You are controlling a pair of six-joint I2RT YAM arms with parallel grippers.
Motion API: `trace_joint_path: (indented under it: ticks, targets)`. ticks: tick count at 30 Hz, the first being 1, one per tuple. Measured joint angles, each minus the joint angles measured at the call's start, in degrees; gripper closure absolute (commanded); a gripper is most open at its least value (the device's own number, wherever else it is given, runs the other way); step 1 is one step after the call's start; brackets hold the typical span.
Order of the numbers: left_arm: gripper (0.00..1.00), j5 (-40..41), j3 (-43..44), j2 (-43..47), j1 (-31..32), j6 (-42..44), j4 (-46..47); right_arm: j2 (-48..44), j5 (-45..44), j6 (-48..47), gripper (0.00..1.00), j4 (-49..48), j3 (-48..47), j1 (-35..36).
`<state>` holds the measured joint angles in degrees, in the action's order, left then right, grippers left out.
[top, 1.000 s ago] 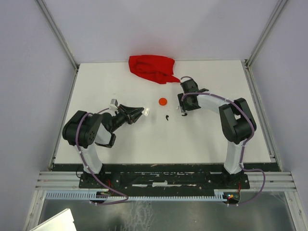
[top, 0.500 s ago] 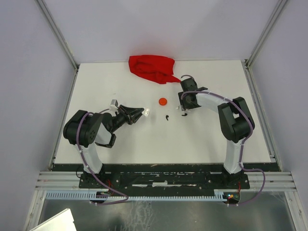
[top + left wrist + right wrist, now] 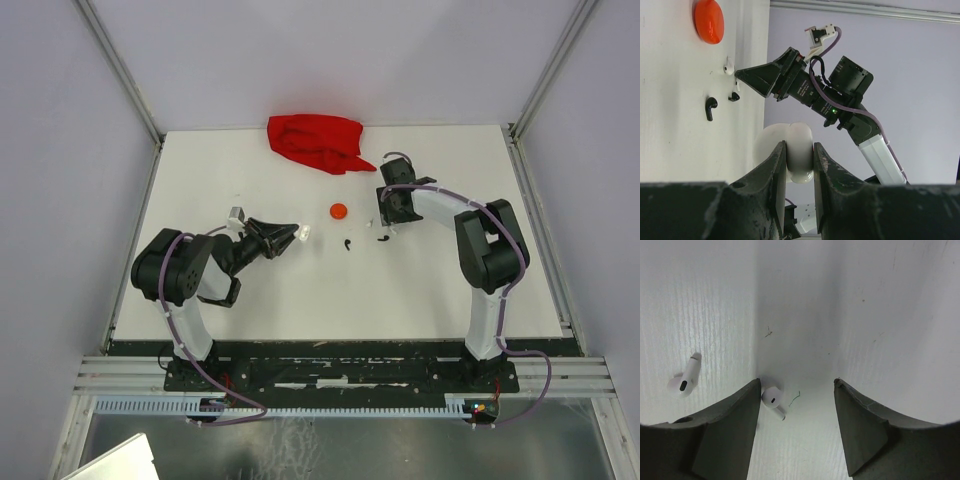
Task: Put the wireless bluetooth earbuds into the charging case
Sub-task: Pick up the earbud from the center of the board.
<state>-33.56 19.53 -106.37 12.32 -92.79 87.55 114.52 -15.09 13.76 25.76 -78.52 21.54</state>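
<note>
A red cloth (image 3: 318,143) blocks the middle of the table's (image 3: 420,290) far edge. An orange disc (image 3: 338,211) and a black earbud (image 3: 346,244) lie mid-table. Toward the middle of the near edge the way is free.

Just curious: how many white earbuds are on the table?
2. One white earbud lies by the right gripper, another farther to the side; others may be hidden.

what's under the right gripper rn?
A white earbud lies on the table between the fingers of the open right gripper, close against one; a second white earbud lies outside them. Whatever sits beneath the fingers themselves is covered.
</note>
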Motion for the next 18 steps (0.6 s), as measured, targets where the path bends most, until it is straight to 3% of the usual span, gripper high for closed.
trace_joint_path:
  ticks: [18]
  targets:
    - [0.97, 0.00, 0.00, 0.00, -0.09, 0.00, 0.00, 0.02, 1.20, 0.33, 0.33, -0.04, -0.02, -0.68]
